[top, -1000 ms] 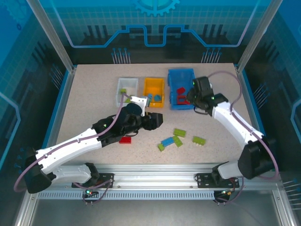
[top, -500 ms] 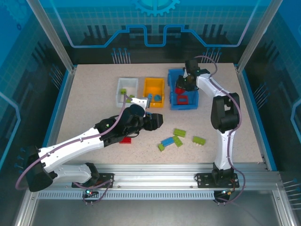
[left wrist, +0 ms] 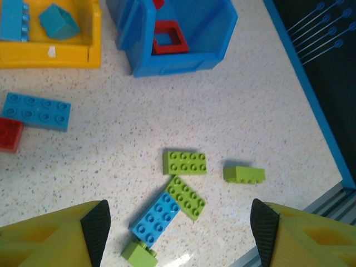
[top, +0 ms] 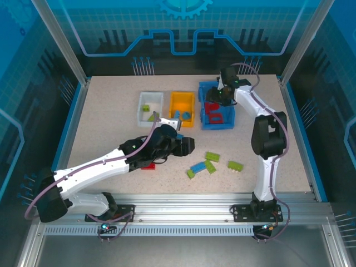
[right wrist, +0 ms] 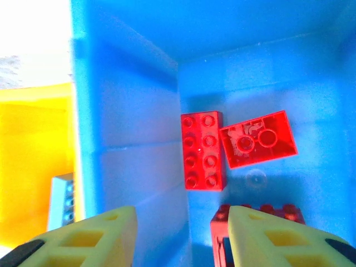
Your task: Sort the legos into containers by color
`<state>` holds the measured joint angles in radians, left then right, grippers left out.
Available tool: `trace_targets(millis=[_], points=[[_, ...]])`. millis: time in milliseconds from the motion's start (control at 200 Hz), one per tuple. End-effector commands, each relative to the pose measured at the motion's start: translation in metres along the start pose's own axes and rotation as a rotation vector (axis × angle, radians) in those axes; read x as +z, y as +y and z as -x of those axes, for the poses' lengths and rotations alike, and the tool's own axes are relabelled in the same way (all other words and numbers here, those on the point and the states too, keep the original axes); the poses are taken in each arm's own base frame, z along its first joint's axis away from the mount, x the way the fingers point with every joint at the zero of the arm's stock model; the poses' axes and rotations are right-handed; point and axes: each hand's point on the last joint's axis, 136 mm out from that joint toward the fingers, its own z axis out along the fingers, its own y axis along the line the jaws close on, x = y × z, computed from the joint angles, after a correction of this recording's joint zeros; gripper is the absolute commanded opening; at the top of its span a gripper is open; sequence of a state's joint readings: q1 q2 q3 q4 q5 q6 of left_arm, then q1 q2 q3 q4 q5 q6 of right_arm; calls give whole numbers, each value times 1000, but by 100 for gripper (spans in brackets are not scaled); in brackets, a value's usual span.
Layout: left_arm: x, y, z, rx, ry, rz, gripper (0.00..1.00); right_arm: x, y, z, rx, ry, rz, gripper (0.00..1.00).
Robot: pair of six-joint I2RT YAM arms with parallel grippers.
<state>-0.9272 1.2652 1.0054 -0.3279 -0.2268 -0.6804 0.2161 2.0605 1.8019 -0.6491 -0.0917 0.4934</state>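
Right gripper (right wrist: 179, 214) hangs parted, empty, over blue bin (right wrist: 128, 111) holding red bricks (right wrist: 202, 150); left gripper (left wrist: 179, 222), wide and empty, hovers above unsorted green bricks (left wrist: 184, 162) and blue bricks (left wrist: 157, 218).

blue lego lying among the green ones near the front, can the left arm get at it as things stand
Probably yes. The left gripper hangs open above and to the left of the blue lego, with nothing over it. Green legos touch its side and end, so a clean pinch may be tight.
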Motion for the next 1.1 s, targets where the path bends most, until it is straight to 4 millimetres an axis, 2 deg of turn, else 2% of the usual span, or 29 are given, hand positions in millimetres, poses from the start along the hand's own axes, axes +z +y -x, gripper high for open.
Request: trace_targets(millis=[0, 65, 145, 305, 460, 590, 665, 685, 760, 905, 1095], points=[[8, 9, -28, -7, 123, 48, 72, -76, 18, 16, -59, -144, -5, 49], [14, 18, -44, -41, 180, 89, 73, -100, 20, 8, -76, -185, -15, 50], [22, 22, -66, -65, 239, 127, 73, -126, 21, -16, -97, -227, -16, 51], [39, 12, -107, -32, 343, 149, 75, -159, 23, -95, -154, -241, 36, 60], [49, 8, -137, 187, 442, 135, 81, -179, 21, -171, -192, -178, 107, 69], [58, 13, -152, 420, 548, 122, 81, -194, 12, -210, -151, -127, 163, 72], [66, 17, -154, 532, 588, 140, 82, -207, 9, -221, -125, -131, 193, 73], [69, 18, -155, 556, 596, 143, 81, -203, 3, -230, -118, -111, 186, 73], [79, 18, -158, 626, 607, 131, 81, -211, 1, -238, -100, -110, 211, 74], [89, 26, -158, 679, 623, 157, 80, -221, 4, -248, -77, -92, 258, 75], [92, 38, -159, 680, 609, 200, 79, -226, 4, -251, -66, -90, 270, 75]])
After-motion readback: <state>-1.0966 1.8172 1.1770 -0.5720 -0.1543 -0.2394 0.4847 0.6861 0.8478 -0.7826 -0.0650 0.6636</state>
